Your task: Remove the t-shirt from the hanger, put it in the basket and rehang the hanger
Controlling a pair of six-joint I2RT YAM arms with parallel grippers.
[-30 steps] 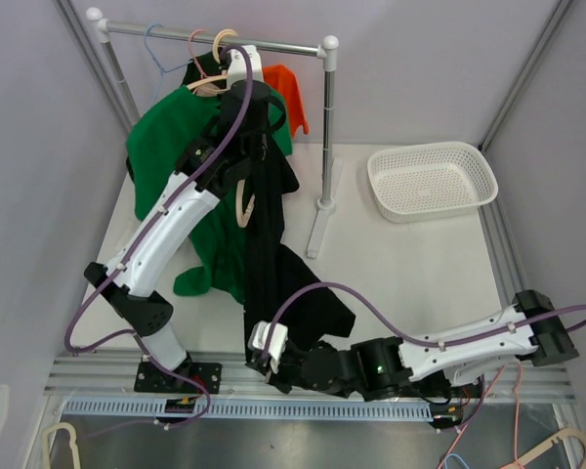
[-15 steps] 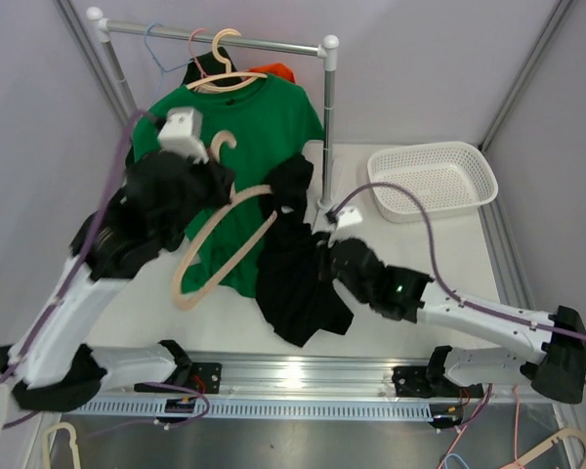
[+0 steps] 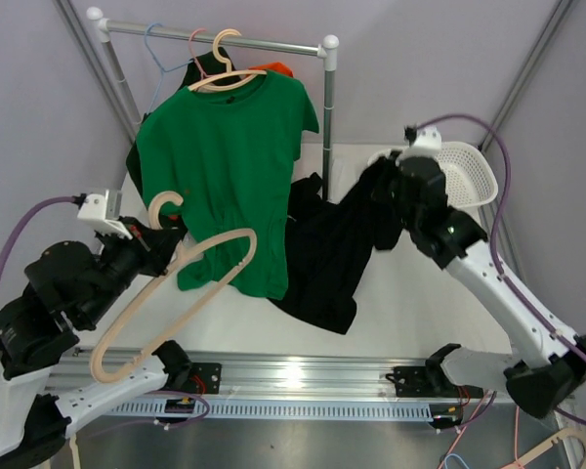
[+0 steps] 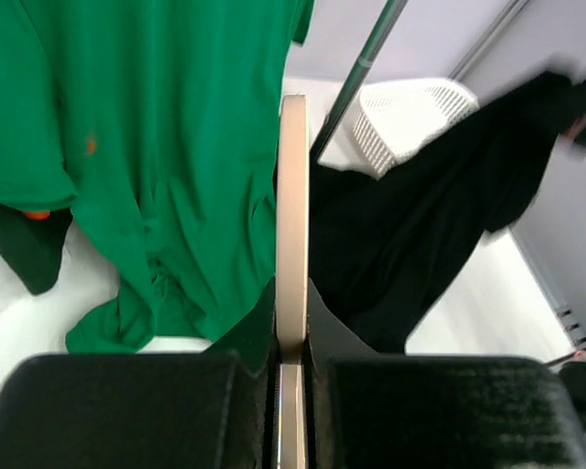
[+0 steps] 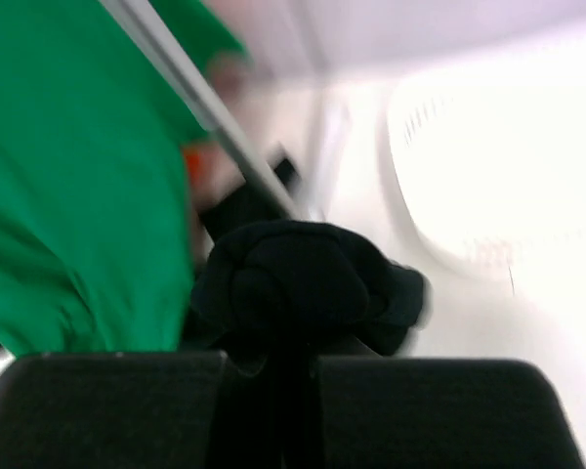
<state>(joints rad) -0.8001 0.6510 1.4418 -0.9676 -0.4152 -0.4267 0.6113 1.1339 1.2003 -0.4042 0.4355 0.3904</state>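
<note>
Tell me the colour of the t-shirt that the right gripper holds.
The t-shirt is black, clearest in the top external view.

No writing, label or number can be read anywhere (the right wrist view is blurred)

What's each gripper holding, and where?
Left gripper: beige hanger, pinched near its hook. Right gripper: black t-shirt, by a bunched fold.

Blk tee (image 3: 327,264) plain. Green tee (image 3: 225,166) plain w/ tiny orange spot. Hanger (image 4: 292,215) pale tan. Basket (image 3: 471,174) white, hole-grid. Orange garment (image 3: 273,69). Surface (image 3: 420,283) white.
</note>
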